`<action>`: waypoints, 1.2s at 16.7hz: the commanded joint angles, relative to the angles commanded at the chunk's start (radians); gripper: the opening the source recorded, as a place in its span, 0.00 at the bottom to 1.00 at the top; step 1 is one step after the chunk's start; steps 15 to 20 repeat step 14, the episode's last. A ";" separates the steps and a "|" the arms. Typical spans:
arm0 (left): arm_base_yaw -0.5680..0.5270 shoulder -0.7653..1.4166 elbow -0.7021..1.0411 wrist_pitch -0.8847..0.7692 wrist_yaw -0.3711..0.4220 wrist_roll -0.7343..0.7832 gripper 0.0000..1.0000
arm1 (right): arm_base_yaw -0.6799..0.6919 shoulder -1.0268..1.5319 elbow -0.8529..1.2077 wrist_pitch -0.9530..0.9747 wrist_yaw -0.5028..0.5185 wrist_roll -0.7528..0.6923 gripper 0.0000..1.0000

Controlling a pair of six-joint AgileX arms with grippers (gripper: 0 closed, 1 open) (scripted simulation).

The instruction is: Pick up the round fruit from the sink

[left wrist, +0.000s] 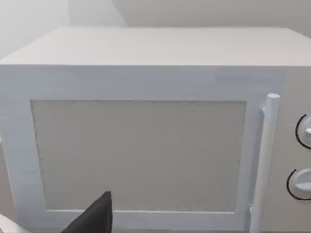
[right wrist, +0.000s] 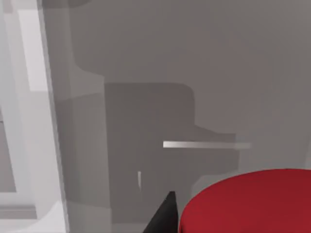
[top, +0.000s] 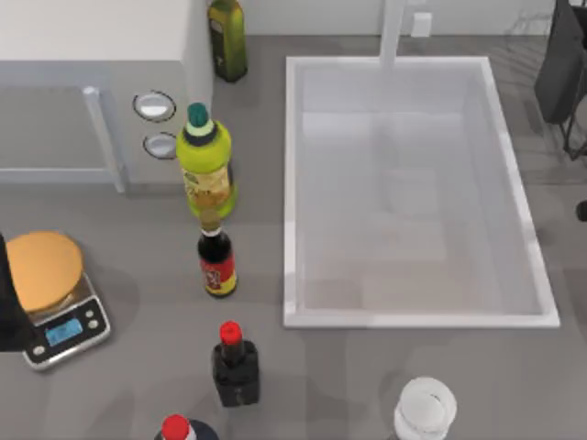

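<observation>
**Location of task item.** The round fruit [right wrist: 248,204] is recorded at the lower right of the right wrist view, close under the camera, as a plain red dome. It lies just beside the dark tip of the right gripper [right wrist: 164,213]. Grey surface is seen behind it, and a white raised edge, judged to be the rim of the sink, runs down the left of that frame.

**Sink.** In the top view the sink [top: 292,183] occupies the centre right of the frame, with the faucet [top: 393,32] at its upper short side.

**Right arm.** The right arm [top: 561,64] is noted at the upper right edge of the top view, beyond the sink's right rim. Whether the right gripper is clamped on the fruit or merely set beside it cannot be told.

**Left arm.** The left gripper [left wrist: 95,218] is parked at the left of the table, facing the microwave [left wrist: 146,145]. Its state cannot be told.

**Step in hand (judged).** The fruit is being secured or carried by the right arm.

**Recommendations.**
- The grasp should be confirmed across the fruit's widest part before any further travel, since a rounded body is apt to roll out of a shallow pinch.
- Any lift should be made straight up and slowly.
- The rim and faucet should be given a clear margin.
- The left arm should be left parked.
</observation>
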 joint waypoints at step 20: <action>0.000 0.000 0.000 0.000 0.000 0.000 1.00 | 0.000 0.000 0.000 0.000 0.000 0.000 1.00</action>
